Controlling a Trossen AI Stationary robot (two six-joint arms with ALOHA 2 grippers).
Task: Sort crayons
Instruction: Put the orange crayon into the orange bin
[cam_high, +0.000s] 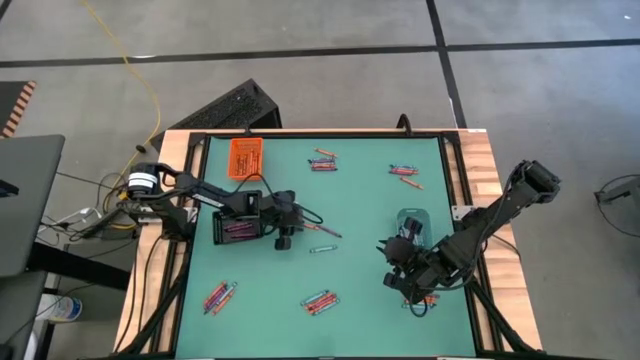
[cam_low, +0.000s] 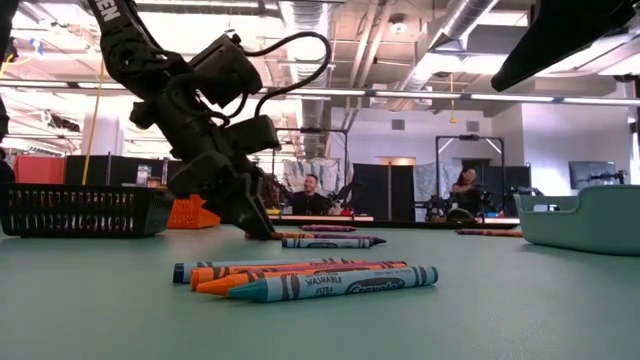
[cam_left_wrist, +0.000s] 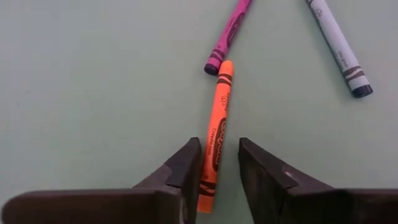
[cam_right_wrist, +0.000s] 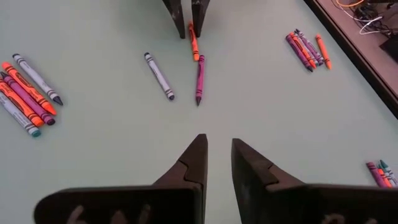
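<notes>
Left of centre in the high view, the left tool (cam_left_wrist: 217, 163) straddled an orange crayon (cam_left_wrist: 217, 124) lying on the green worktop (cam_high: 360, 215), fingers apart, while the right tool (cam_right_wrist: 216, 163), fingers slightly apart and empty, waited at lower right.

The teal crayon (cam_low: 335, 284) nearest the low camera reads "WASHABLE" on its wrapper. A second, larger word beside it is too blurred to read.
</notes>
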